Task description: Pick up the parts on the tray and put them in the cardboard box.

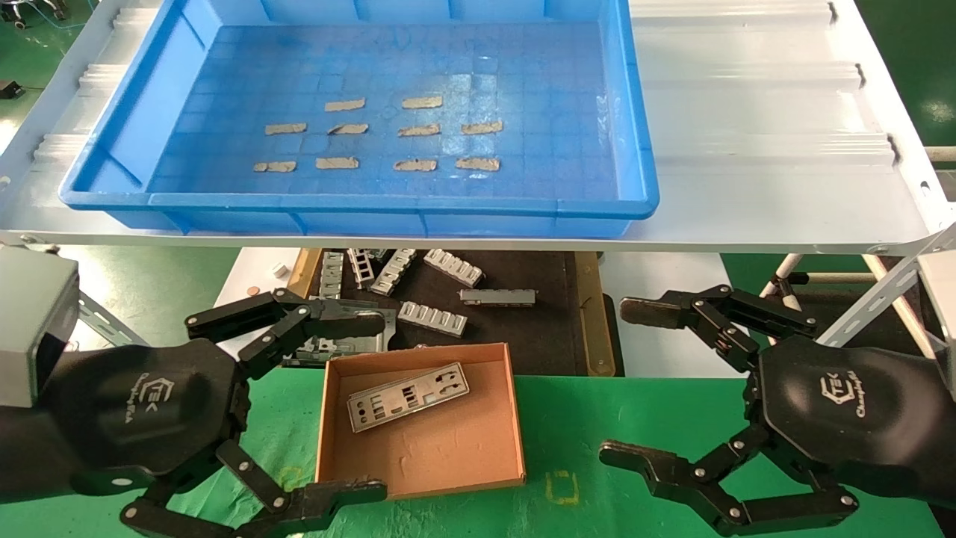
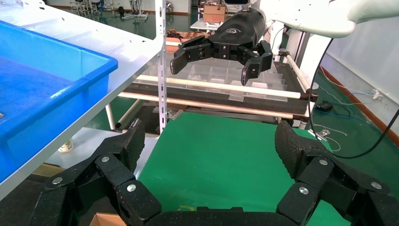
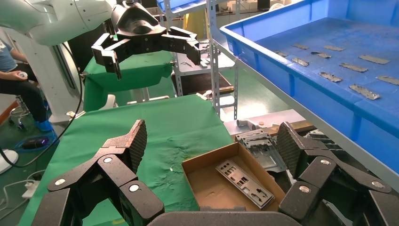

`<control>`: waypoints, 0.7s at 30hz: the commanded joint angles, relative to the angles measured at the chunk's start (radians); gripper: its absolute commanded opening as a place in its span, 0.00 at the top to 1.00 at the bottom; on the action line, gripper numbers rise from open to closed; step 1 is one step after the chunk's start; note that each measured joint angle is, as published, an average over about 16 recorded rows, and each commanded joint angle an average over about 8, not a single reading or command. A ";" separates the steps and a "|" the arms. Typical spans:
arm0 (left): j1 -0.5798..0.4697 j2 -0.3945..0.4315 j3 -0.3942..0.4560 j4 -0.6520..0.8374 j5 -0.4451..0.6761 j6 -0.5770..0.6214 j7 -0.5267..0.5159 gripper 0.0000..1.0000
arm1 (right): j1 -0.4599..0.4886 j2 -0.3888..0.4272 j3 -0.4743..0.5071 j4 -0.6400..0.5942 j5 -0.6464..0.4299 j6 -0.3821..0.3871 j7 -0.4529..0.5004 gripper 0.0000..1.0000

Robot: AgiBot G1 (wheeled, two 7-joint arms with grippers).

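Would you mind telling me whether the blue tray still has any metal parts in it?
Empty of parts: the tray floor shows only tape strips. One plate lies in the cardboard box.

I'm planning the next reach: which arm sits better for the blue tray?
Probably left: the left pincer hangs open below the middle of the tray, the right pincer open near its right end. Only tape strips show inside.

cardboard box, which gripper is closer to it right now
Left. The left gripper sits open right beside the cardboard box, its fingers flanking the box's left side. The right gripper hangs open farther off to the box's right.
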 commanded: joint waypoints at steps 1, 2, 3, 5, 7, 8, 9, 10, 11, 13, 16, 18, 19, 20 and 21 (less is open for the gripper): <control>0.000 0.000 0.000 0.000 0.000 0.000 0.000 0.00 | 0.000 0.000 0.000 0.000 0.000 0.000 0.000 0.00; 0.000 0.000 0.000 0.000 0.000 0.000 0.000 0.00 | 0.000 0.000 0.000 0.000 0.000 0.000 0.000 0.00; 0.000 0.000 0.000 0.000 0.000 0.000 0.000 0.00 | 0.000 0.000 0.000 0.000 0.000 0.000 0.000 0.00; 0.000 0.000 0.000 0.000 0.000 0.000 0.000 0.00 | 0.000 0.000 0.000 0.000 0.000 0.000 0.000 0.00; 0.000 0.000 0.000 0.001 0.000 0.000 0.000 0.00 | 0.000 0.000 0.000 0.000 0.000 0.000 0.000 0.00; 0.000 0.000 0.000 0.001 0.000 0.000 0.000 0.00 | 0.000 0.000 0.000 0.000 0.000 0.000 0.000 0.00; 0.000 0.000 0.000 0.001 0.000 0.000 0.000 0.00 | 0.000 0.000 0.000 0.000 0.000 0.000 0.000 0.00; 0.000 0.000 0.000 0.001 0.000 0.000 0.000 0.00 | 0.000 0.000 0.000 0.000 0.000 0.000 0.000 0.00; 0.000 0.000 0.000 0.001 0.000 0.000 0.000 0.00 | 0.000 0.000 0.000 0.000 0.000 0.000 0.000 0.00; 0.000 0.000 0.000 0.001 0.000 0.000 0.000 0.00 | 0.000 0.000 0.000 0.000 0.000 0.000 0.000 0.00; 0.000 0.000 0.000 0.001 0.000 0.000 0.000 0.00 | 0.000 0.000 0.000 0.000 0.000 0.000 0.000 0.00; 0.000 0.000 0.000 0.001 0.000 0.000 0.000 0.00 | 0.000 0.000 0.000 0.000 0.000 0.000 0.000 0.00; 0.000 0.000 0.000 0.001 0.000 0.000 0.000 0.00 | 0.000 0.000 0.000 0.000 0.000 0.000 0.000 0.00; 0.000 0.000 0.000 0.001 0.000 0.000 0.000 0.00 | 0.000 0.000 0.000 0.000 0.000 0.000 0.000 0.00; 0.000 0.000 0.000 0.001 0.000 0.000 0.000 0.00 | 0.000 0.000 0.000 0.000 0.000 0.000 0.000 0.00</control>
